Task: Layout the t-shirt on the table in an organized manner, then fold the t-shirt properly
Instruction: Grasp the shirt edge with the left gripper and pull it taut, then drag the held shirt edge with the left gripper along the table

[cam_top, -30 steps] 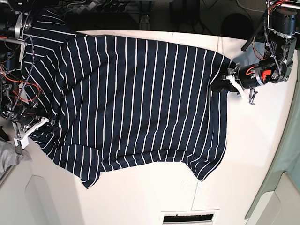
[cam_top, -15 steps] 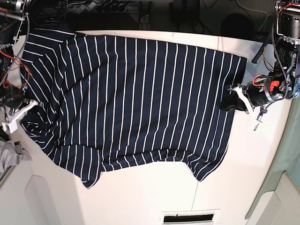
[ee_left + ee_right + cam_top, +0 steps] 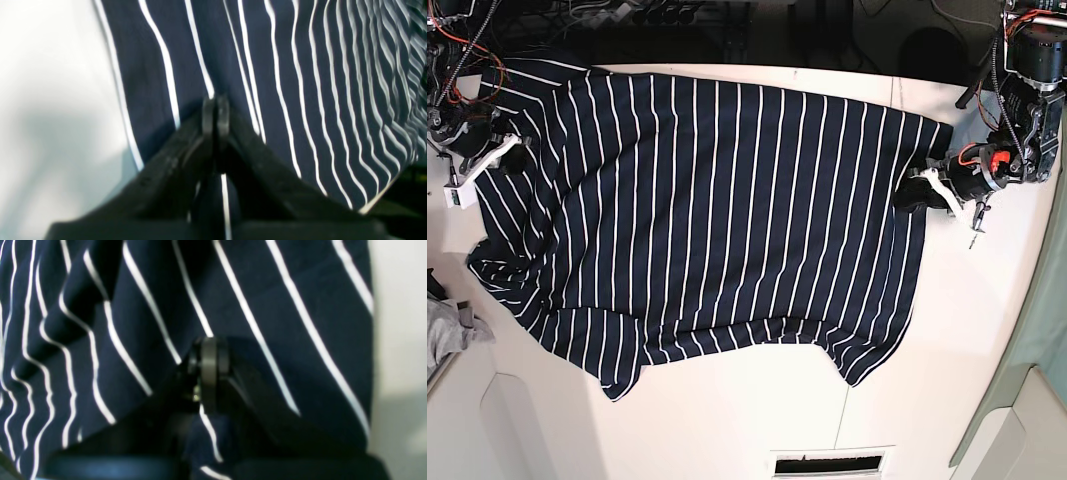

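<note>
1. The t-shirt (image 3: 717, 220) is spread over most of the table (image 3: 947, 390), reaching from the far edge toward the near edge, with one sleeve pointing at the near left corner.
2. The laying-out step is judged to be in hand: the cloth is being held at its two side edges, and no fold has been made yet.
3. The left gripper (image 3: 924, 190) is seen at the right edge of the shirt. In the left wrist view its fingers (image 3: 209, 113) are pressed together with striped cloth pinched between them.
4. The right gripper (image 3: 499, 160) is seen at the left edge, near the far left corner. In the right wrist view its fingers (image 3: 210, 356) are closed likewise on a pinch of the shirt.
5. Wrinkles are visible at the left side, and the near hem lies uneven.
6. Next, an outward pull by both arms seems called for, so that the cloth is drawn taut and flat before release.
</note>
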Action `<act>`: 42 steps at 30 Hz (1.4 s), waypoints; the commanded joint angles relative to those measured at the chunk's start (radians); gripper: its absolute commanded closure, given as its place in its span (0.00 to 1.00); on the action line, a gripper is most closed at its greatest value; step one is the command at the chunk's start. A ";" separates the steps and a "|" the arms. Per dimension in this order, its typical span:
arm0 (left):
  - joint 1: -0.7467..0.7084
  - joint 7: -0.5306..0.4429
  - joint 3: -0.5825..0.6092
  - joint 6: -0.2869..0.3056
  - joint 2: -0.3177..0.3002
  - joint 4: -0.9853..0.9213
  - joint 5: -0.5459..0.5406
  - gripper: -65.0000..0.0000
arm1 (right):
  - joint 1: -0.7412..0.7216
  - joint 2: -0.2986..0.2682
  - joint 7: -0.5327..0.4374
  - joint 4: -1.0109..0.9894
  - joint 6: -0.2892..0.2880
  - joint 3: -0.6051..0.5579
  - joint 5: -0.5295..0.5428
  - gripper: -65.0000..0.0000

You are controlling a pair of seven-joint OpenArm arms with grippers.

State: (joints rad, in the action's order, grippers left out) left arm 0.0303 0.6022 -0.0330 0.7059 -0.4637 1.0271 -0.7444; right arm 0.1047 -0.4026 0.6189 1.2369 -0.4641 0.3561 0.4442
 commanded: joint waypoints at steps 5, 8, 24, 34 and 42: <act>0.006 0.005 -0.001 -0.049 0.000 -0.014 0.091 1.00 | 0.046 -0.047 0.051 -0.013 0.053 0.005 -0.072 1.00; 0.006 0.003 -0.001 -0.052 0.000 -0.014 0.110 1.00 | 0.069 -0.066 0.044 -0.013 0.057 0.020 -0.066 1.00; 0.006 0.006 -0.001 -0.082 0.000 -0.014 0.105 1.00 | 0.092 -0.068 0.085 -0.010 0.007 0.260 0.112 1.00; -0.003 0.169 -0.001 -0.008 -0.029 0.116 -0.114 1.00 | 0.081 -0.072 0.082 0.014 -0.041 0.292 0.207 1.00; -0.007 0.188 -0.001 -0.008 -0.032 0.219 -0.122 1.00 | 0.082 -0.104 0.092 0.014 -0.041 0.293 0.158 1.00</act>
State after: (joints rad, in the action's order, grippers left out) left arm 0.0154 0.7971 -0.0273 0.6891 -0.4793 1.2366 -0.8555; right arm 0.1905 -0.4870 0.7200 1.2354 -0.4976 0.6415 0.5880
